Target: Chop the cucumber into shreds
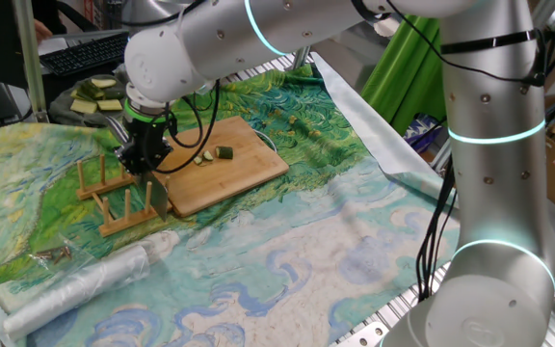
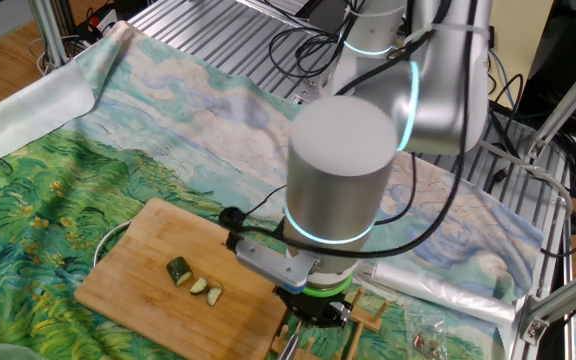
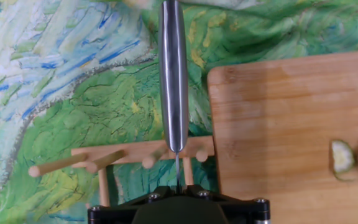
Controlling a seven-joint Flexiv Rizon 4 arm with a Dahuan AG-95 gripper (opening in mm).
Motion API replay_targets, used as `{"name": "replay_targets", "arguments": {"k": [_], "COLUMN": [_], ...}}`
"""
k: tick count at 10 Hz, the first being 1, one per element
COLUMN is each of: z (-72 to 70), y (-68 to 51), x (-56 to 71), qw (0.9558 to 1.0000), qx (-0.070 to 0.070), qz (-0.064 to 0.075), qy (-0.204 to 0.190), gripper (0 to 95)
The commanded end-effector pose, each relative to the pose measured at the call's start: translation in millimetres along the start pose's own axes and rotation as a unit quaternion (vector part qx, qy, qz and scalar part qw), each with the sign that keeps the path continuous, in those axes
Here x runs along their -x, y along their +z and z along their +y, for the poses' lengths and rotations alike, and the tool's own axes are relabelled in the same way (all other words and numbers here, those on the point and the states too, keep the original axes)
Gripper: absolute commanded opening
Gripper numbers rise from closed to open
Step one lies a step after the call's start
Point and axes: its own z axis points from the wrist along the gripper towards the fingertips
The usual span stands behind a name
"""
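Observation:
The cucumber is one small dark-skinned chunk [image 1: 224, 152] and thin slices [image 1: 204, 158] on the wooden board [image 1: 249, 169]. They also show in the other fixed view [image 2: 179, 270] and at the right edge of the hand view [image 3: 342, 157]. My gripper [image 1: 145, 156] is shut on a knife [image 3: 174, 74]. The steel blade points away from the hand. It hangs over the wooden peg rack [image 3: 142, 152], just left of the board's [image 3: 278, 124] edge and apart from the cucumber. The jaws themselves are hidden under the hand's black body [image 3: 178, 208].
The peg rack [image 1: 114, 198] stands against the board's near-left end. Pale cucumber slabs [image 1: 94, 96] lie heaped at the back left by a keyboard [image 1: 80, 53]. A clear plastic bag [image 1: 85, 280] lies at the front left. A painted cloth covers the table.

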Motion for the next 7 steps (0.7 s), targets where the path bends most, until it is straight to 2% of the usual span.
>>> {"name": "replay_targets", "arguments": {"k": [1,4,5,7], "z": [2.4,3.0,2.1,-4.2], "y": [-18.0,-53.2,-65.4,-103.5], "x": [-1.3,-3.1,-4.4,-7.2], "qw": [0.9998,0.9990,0.9988,0.9969], "qx": [-0.006,-0.008,-0.016,-0.023], "qz": [0.002,0.005,0.007,0.008], "qy": [0.018,0.044,0.046,0.075], "gripper": [0.0,0.0,0.0,0.0]}}
